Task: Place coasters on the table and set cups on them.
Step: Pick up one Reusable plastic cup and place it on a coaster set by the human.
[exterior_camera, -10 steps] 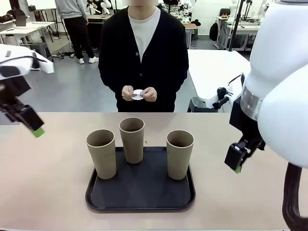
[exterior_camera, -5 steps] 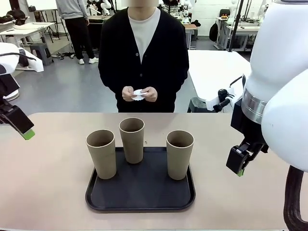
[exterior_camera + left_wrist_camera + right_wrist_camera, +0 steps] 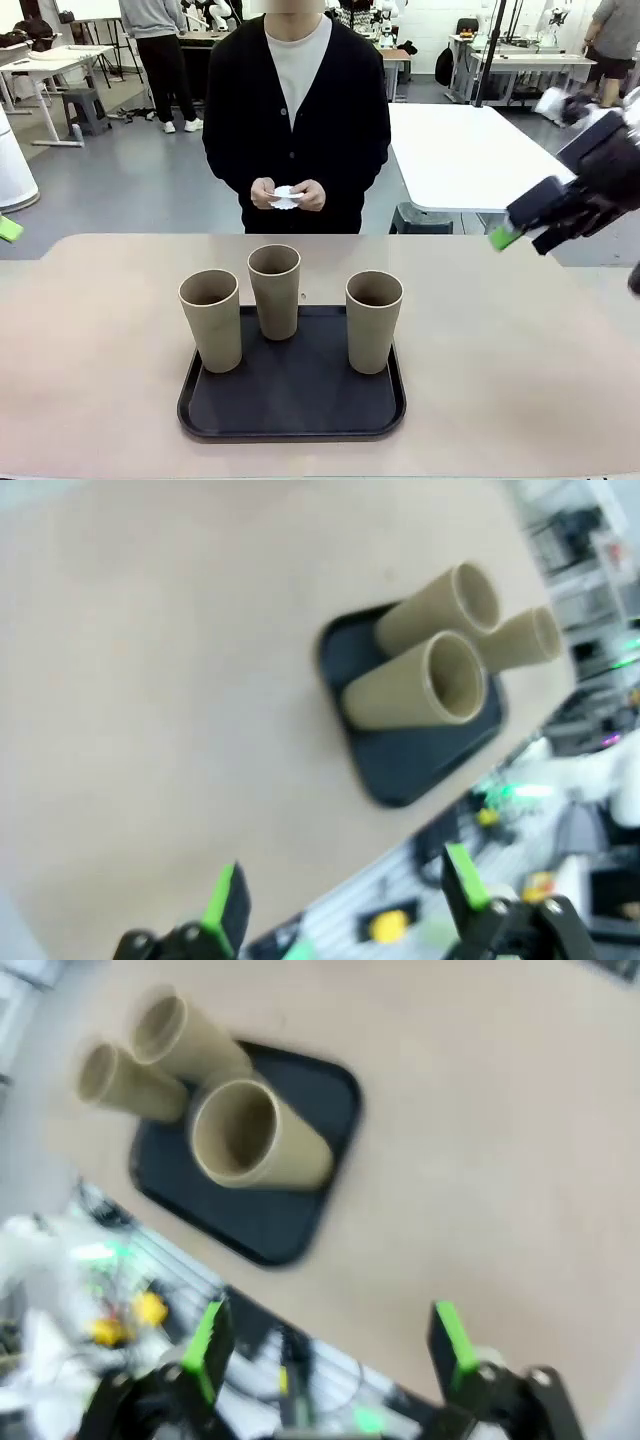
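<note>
A black tray (image 3: 290, 405) lies on the near middle of the table (image 3: 520, 400), and all three cups stand upright in it with their mouths open to the top. The left cup (image 3: 212, 322) and the right cup (image 3: 373, 325) are toward the tray's front, and the middle cup (image 3: 275, 295) is set back between them near its far rim. The three are close together. The left gripper (image 3: 345, 890) hangs well out to the left of the tray. Its green-padded fingers are spread wide with nothing between them, and in the front view one green pad pokes in at the left edge. The right gripper (image 3: 330, 1338) is raised off to the right, above the table's far right part and well apart from the cups. Its jaws also stand wide with nothing in them, and motion blur softens its outline. At the far side of the table a person in a dark cardigan holds the coasters (image 3: 287, 197) at waist height, pinched between one hand (image 3: 266, 193) and the other hand (image 3: 311, 195), clear of the tabletop. How many discs are in that small white stack cannot be told. Behind and to the right stands a white table (image 3: 450, 150).
</note>
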